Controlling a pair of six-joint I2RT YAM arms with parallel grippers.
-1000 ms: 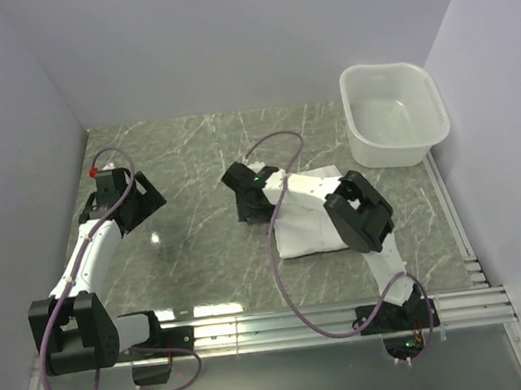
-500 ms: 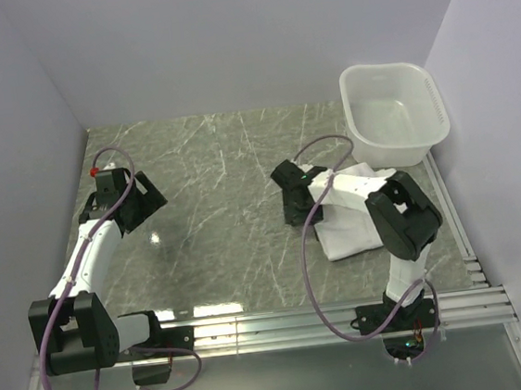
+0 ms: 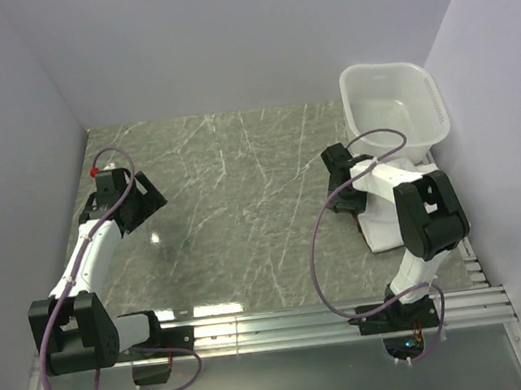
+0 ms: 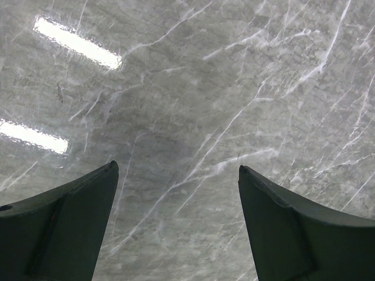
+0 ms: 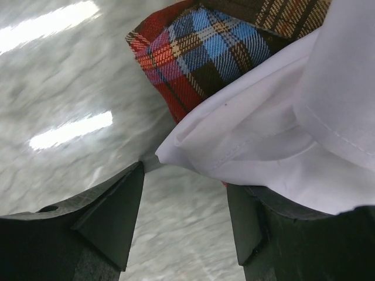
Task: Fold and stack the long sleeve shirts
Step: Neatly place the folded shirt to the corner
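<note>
- My left gripper hangs wide open over the table near its left edge, holding nothing.
- My right gripper has its jaws parted, not clamped. The white shirt drapes over one finger and hides its tip.
- The plaid shirt shows from under the white one, cut off by the frame.
- From above, my right arm covers most of the stack at the table's right edge, beside the basin. I cannot see the plaid there.
</note>
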